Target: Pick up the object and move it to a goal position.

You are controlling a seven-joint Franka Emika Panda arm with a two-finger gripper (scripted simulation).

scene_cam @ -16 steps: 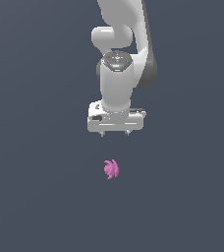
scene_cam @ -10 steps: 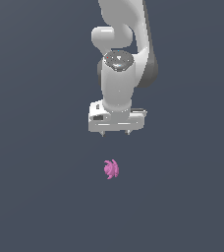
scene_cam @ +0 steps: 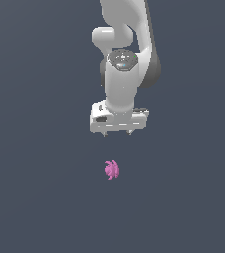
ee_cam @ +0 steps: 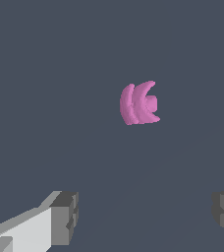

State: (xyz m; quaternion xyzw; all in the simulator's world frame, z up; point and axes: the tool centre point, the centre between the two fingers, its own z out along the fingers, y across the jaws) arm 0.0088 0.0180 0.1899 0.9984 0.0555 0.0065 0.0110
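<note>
Hand [scene_cam: 117, 133] hangs above the object [scene_cam: 112, 169], well apart from it, fingers spread wide and holding nothing. No grasp is made: the object [ee_cam: 139, 103] rests on the worktop [scene_cam: 45, 197]. Descent, closing, lifting and transfer to the goal all remain.

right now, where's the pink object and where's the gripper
pink object [scene_cam: 111, 169], exterior view, middle of its lumpy body
pink object [ee_cam: 139, 103], wrist view, centre of its lobes
gripper [scene_cam: 117, 133], exterior view, midway between its fingertips, apart from the object
</note>
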